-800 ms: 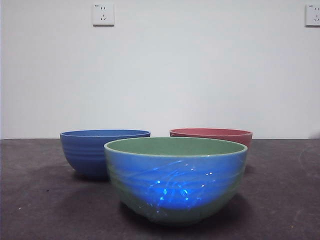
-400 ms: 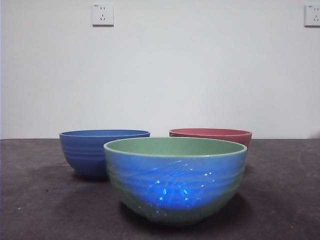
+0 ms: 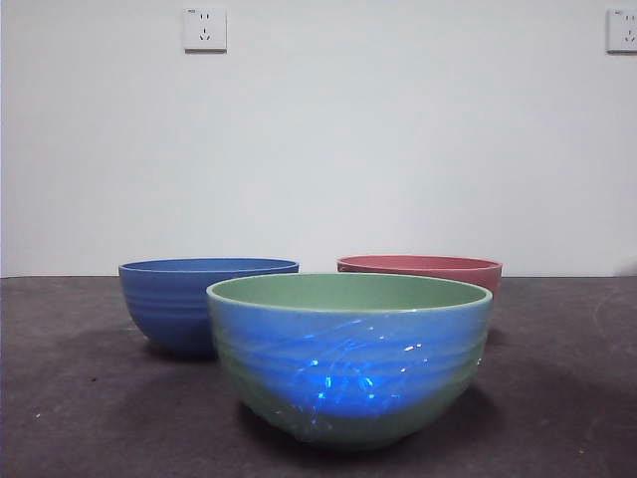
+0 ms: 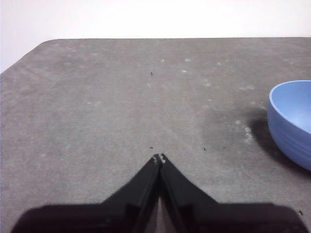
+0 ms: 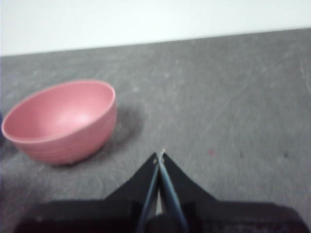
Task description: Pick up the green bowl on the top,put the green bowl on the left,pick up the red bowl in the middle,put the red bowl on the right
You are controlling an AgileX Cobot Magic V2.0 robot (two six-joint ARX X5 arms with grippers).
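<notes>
The green bowl (image 3: 348, 358) stands upright on the dark table, nearest the front camera, with a blue glow on its outside. The red bowl (image 3: 423, 269) stands behind it to the right; it also shows in the right wrist view (image 5: 60, 121), upright and empty. My right gripper (image 5: 160, 156) is shut and empty, hovering over bare table beside the red bowl. My left gripper (image 4: 159, 158) is shut and empty over bare table, apart from the blue bowl (image 4: 291, 121). Neither gripper shows in the front view.
A solid blue ribbed bowl (image 3: 204, 304) stands behind the green bowl to the left. The dark grey table (image 3: 80, 398) meets a white wall with two sockets (image 3: 204, 30). The table's rounded far corner shows in the left wrist view (image 4: 43, 46).
</notes>
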